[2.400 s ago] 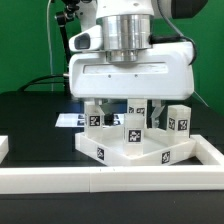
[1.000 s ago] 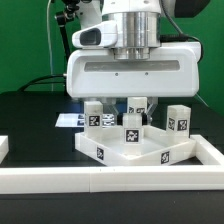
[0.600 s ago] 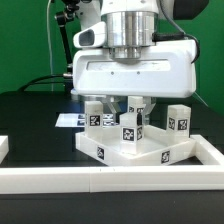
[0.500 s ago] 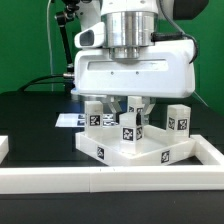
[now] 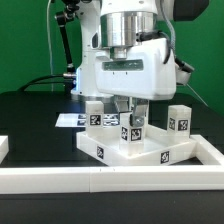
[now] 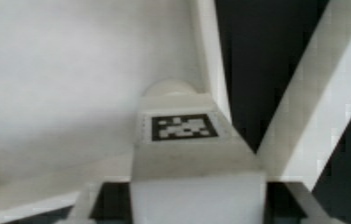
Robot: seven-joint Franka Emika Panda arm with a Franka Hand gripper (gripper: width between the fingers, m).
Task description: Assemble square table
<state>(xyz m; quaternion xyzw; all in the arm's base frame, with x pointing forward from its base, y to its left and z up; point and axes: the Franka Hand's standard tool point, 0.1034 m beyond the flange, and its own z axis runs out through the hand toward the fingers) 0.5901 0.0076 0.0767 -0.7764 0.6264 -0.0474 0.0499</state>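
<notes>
We see the end effector low over the square slab, which lies on the black tabletop against the long white rail. Its fingers close on a tagged leg that stands on the slab; the wrist view shows the same leg centred between the fingers, with its tag facing the camera. Three other legs stand near: one toward the exterior view's left, one toward the exterior view's right, one behind the gripper.

The main risk, in our judgement, is a skewed grip. The wrist appears rotated, so the leg may tilt or cross-thread if it is being turned into the slab. We cannot tell from either view whether the leg's foot sits squarely in a hole, because the fingers and the slab's rim hide it. A further danger is the wide body of the hand brushing the neighbouring legs and toppling them, since they stand close by. The slab itself could also creep along the rail under torque.
</notes>
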